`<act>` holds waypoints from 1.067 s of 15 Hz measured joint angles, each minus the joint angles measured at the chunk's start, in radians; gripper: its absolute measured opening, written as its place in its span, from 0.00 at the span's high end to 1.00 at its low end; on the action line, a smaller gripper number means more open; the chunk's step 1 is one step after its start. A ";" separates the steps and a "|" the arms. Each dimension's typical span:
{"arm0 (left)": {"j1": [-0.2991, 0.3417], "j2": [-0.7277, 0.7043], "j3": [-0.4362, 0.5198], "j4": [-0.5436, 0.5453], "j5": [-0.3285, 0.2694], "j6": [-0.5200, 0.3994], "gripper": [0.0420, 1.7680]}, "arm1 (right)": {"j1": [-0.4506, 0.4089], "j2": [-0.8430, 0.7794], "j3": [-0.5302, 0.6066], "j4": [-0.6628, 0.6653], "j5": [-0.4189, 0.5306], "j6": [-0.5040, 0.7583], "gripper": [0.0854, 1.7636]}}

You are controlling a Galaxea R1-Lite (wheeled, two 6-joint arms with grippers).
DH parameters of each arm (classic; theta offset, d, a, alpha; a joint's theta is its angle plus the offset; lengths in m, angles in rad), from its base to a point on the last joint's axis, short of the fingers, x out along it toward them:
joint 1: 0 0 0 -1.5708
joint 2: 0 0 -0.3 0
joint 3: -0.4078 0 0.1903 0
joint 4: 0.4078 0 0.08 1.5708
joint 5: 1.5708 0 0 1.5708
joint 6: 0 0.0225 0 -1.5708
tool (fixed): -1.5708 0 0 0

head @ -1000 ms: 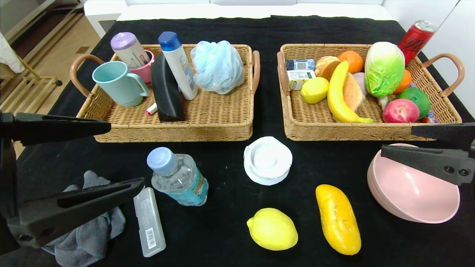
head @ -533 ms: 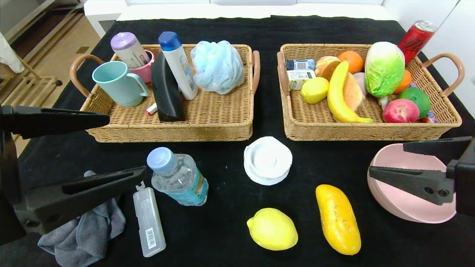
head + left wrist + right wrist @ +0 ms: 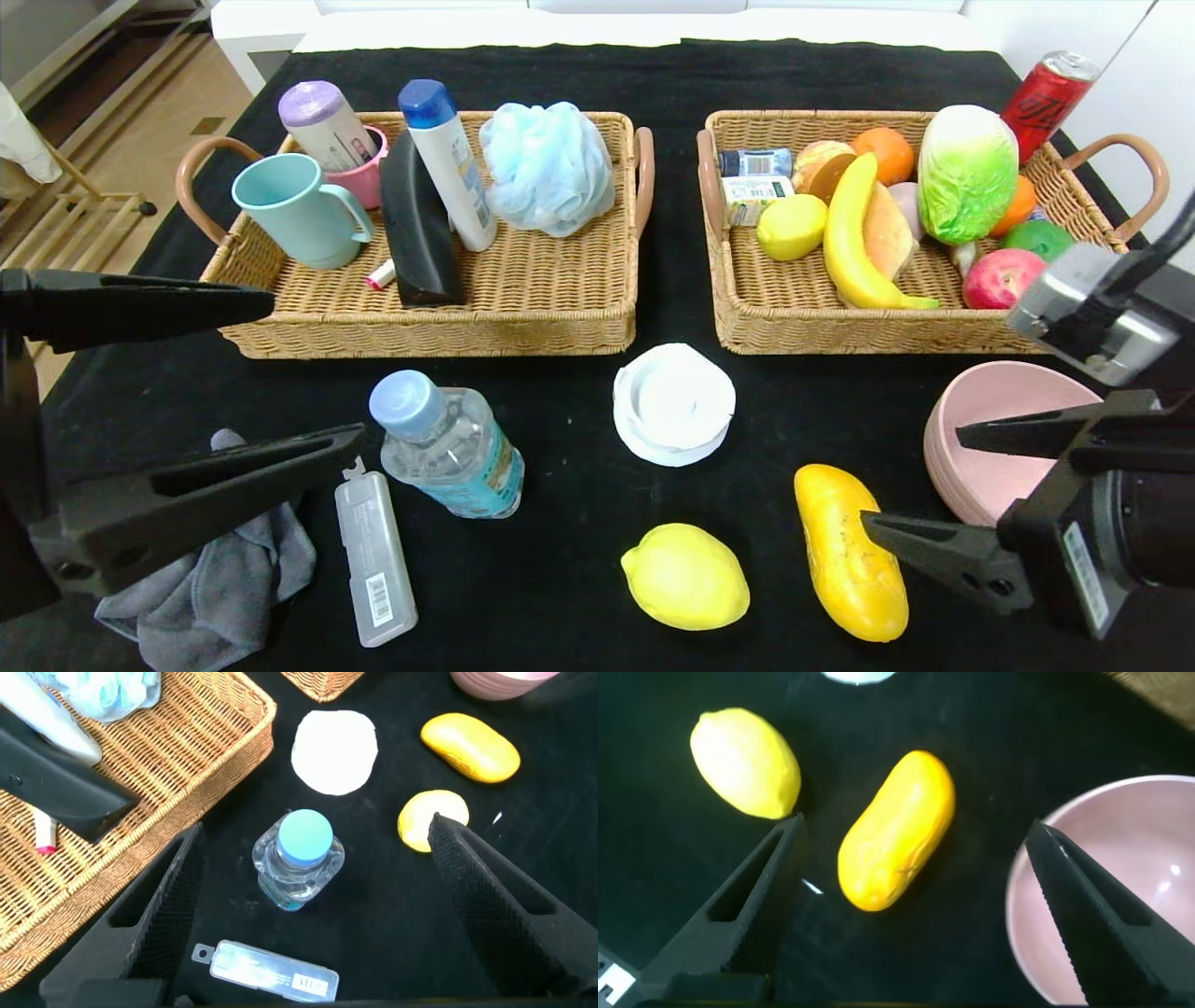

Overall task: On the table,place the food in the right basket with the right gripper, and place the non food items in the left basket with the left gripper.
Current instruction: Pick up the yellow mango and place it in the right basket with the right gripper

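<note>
A: Left tool (image 3: 266,378) is hovering open at the tabletop's (image 3: 579,579) left edge, over the grey cloth (image 3: 215,597). Right tool (image 3: 943,490) is gaping wide near the front-right corner, straddling the speckled fruit (image 3: 850,551).

B: I'd centre it across the fruit's short axis, then drop straight down.

A: Loose food: one water bottle (image 3: 448,443), one lemon (image 3: 684,575), one fruit. Two baskets: left basket (image 3: 523,308), right basket (image 3: 794,317).

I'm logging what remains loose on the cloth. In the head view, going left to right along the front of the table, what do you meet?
Grey cloth → clear plastic case → water bottle → lemon → elongated yellow-orange fruit → pink bowl.
</note>
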 joint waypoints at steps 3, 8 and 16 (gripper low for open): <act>0.000 -0.003 0.000 0.000 -0.001 0.001 0.03 | 0.033 0.063 -0.021 0.030 -0.069 0.018 0.03; 0.000 -0.005 0.003 0.000 -0.002 0.001 0.03 | 0.041 0.156 -0.028 0.033 -0.133 0.063 0.03; 0.000 -0.007 0.004 0.000 -0.001 0.000 0.03 | 0.057 0.267 -0.029 0.036 -0.188 0.147 0.03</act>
